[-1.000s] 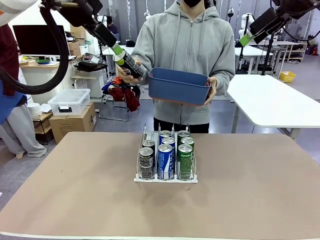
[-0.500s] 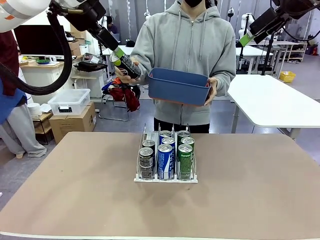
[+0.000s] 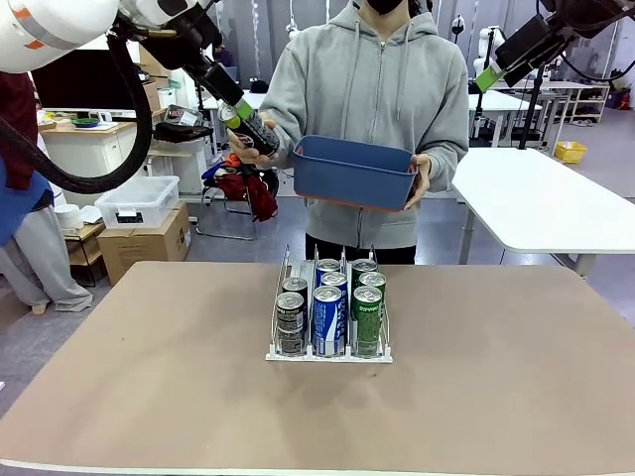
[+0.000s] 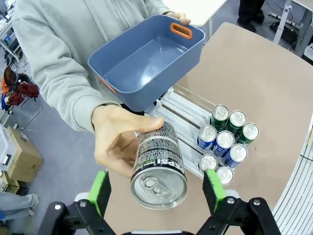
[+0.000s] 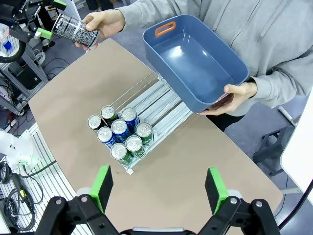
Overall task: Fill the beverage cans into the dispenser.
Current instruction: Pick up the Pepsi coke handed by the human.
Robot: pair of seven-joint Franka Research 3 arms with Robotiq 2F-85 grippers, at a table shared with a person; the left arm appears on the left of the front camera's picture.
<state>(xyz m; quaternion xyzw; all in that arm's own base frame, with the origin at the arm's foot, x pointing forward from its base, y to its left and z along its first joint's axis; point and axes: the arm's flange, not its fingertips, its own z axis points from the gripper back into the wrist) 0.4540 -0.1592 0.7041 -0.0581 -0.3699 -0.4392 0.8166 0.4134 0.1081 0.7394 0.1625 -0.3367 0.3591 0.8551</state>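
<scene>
Left wrist view: person's hand [image 4: 117,142] offers me a black can [image 4: 159,166] top-first between my left gripper [image 4: 159,188] jaws, spread wide and not gripping; right gripper [image 5: 159,188] idles open high to the right of the dispenser [image 5: 146,115], its dark lane one short.

Eight cans stand in the dispenser [image 3: 329,352]: two black cans [image 3: 290,323], three blue-and-white cans [image 3: 327,319] and three green cans [image 3: 367,318]. A ninth can, a black can [image 4: 159,166], lies in the person's hand [image 4: 117,144]. There is one blue bin [image 3: 354,171] and one three-lane rack.
</scene>
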